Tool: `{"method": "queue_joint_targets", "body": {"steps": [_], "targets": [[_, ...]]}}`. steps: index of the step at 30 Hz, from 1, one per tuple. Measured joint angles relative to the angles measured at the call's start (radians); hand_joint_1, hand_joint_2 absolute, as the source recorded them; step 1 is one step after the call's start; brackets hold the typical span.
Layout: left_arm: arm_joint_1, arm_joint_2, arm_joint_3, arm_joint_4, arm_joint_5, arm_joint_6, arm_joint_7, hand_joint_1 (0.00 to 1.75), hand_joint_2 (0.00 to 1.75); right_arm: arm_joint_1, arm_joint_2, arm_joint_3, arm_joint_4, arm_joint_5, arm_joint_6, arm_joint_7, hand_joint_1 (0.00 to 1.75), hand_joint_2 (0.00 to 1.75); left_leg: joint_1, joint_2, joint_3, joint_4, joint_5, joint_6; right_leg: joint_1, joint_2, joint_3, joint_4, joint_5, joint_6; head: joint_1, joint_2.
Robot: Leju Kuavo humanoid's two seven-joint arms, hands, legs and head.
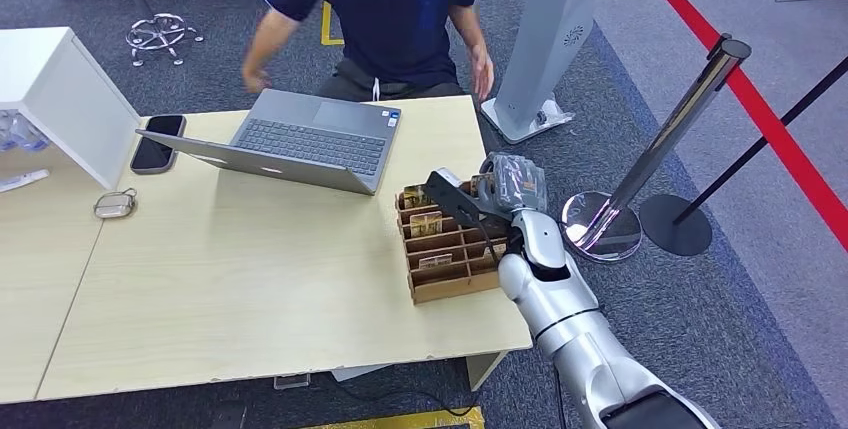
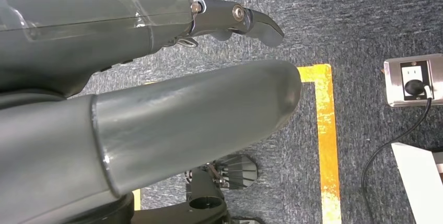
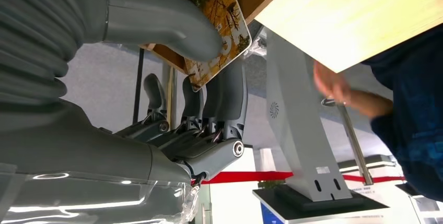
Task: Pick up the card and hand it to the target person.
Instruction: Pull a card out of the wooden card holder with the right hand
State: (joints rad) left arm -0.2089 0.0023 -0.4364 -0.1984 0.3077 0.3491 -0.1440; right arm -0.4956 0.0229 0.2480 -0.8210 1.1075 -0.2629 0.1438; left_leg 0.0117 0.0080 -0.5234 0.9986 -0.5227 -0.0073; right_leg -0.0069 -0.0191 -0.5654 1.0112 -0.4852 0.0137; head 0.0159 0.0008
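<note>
A: What takes up the most room?

B: The light wooden table (image 1: pixel 250 289), with a person (image 1: pixel 390 9) in a dark blue shirt seated at its far edge. An open laptop (image 1: pixel 300 144) sits near that far edge, angled toward the person. A phone (image 1: pixel 157 142) lies to its left, beside a white box (image 1: pixel 60 89), and a small silvery object (image 1: pixel 114 205) lies nearer. The middle and near part of the tabletop is bare wood.

A: And the right side?

B: A wooden slotted rack (image 1: pixel 445 249) stands at the table's right edge, near the front corner. Past that edge on grey carpet stand a white kiosk stand (image 1: pixel 545 39) and a chrome barrier post (image 1: pixel 660 149), its round base close to the robot's arm.

A: Where is the card?

B: The card (image 3: pixel 222 23), printed in yellow and brown, is at the far end of the rack. The right hand (image 1: pixel 505 189) pinches it, thumb (image 3: pixel 162 23) on one face, darker fingers (image 3: pixel 230 98) behind.

A: The left hand?

B: The left hand (image 2: pixel 156 78) hangs over carpet beside a yellow floor marking (image 2: pixel 324 130) and a floor socket box (image 2: pixel 415 80). It grips nothing, its fingers lying apart.
</note>
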Motion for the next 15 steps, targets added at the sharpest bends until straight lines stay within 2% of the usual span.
{"method": "queue_joint_targets", "body": {"steps": [15], "targets": [[0.000, 0.000, 0.000, 0.000, 0.000, 0.000, 0.000, 0.00, 0.00, 0.000, 0.000, 0.000, 0.006, -0.013, -0.018, -0.014, 1.43, 1.75, 0.000, 0.000, 0.001, 0.000, 0.000, 0.000, 0.000, 0.000, 0.001, 0.000, 0.000, 0.000, 0.000, 0.000]]}}
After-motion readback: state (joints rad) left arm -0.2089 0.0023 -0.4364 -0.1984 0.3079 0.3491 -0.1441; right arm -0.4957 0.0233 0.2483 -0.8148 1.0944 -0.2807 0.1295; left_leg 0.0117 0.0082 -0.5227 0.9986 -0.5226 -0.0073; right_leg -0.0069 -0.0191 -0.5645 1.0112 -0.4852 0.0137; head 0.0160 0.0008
